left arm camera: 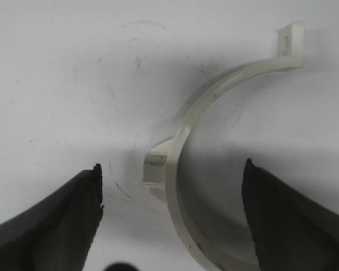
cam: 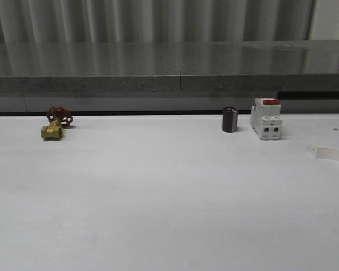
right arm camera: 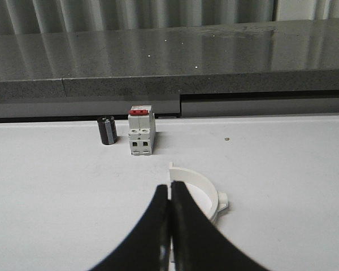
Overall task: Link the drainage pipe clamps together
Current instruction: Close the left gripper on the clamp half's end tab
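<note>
One white drainage pipe clamp [left arm camera: 214, 93] lies flat on the white table. My left gripper [left arm camera: 172, 167] hangs open over it, one black finger on each side of its curved wall, and its square outer tab [left arm camera: 156, 164] sits between them. The clamp's lower end is hidden by a finger. The second drainage pipe clamp [right arm camera: 206, 189] stands on edge, and my right gripper [right arm camera: 170, 185] is shut on the thin wall at one of its ends. That clamp [cam: 329, 152] also shows at the right border of the front view.
A white breaker with a red top [cam: 266, 118] and a small black cylinder [cam: 230, 119] stand at the back right. A brass valve with a red handle [cam: 56, 125] lies at the back left. A grey ledge [cam: 169, 84] runs behind the table.
</note>
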